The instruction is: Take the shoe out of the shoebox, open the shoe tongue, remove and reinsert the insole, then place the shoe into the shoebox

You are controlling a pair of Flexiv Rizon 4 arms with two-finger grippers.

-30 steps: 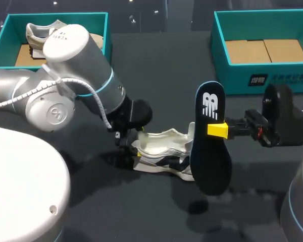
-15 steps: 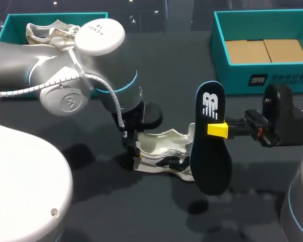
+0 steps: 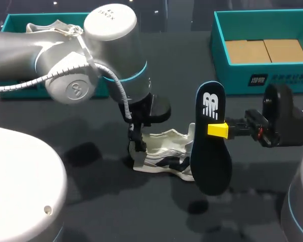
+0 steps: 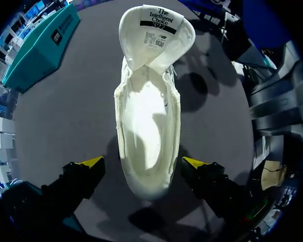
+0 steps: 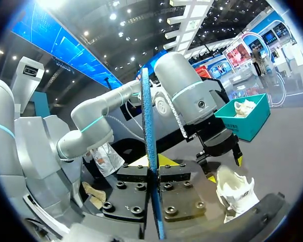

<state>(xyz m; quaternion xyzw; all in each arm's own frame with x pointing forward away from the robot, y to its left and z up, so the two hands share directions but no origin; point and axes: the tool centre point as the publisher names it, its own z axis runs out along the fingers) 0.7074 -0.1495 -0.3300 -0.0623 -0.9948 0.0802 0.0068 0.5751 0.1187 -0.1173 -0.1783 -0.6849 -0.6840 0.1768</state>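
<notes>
White shoe point(image 4: 147, 126), tongue point(image 4: 156, 35) folded back, heel within the spread gripper point(image 4: 142, 162)

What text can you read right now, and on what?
"The Intelligent Choice": tongue label; lines under it too small.
Insole: white logo, no readable words.
Right box: white sign, blurred.
Left arm cap: print too small.

This looks like an exhibition hall: big blue display screens point(image 5: 65, 53), ceiling spotlights point(image 5: 113, 16) and lit booths point(image 5: 242, 50) surround the dark worktop point(image 3: 116, 201) bearing teal shoeboxes point(image 3: 232, 80).
</notes>
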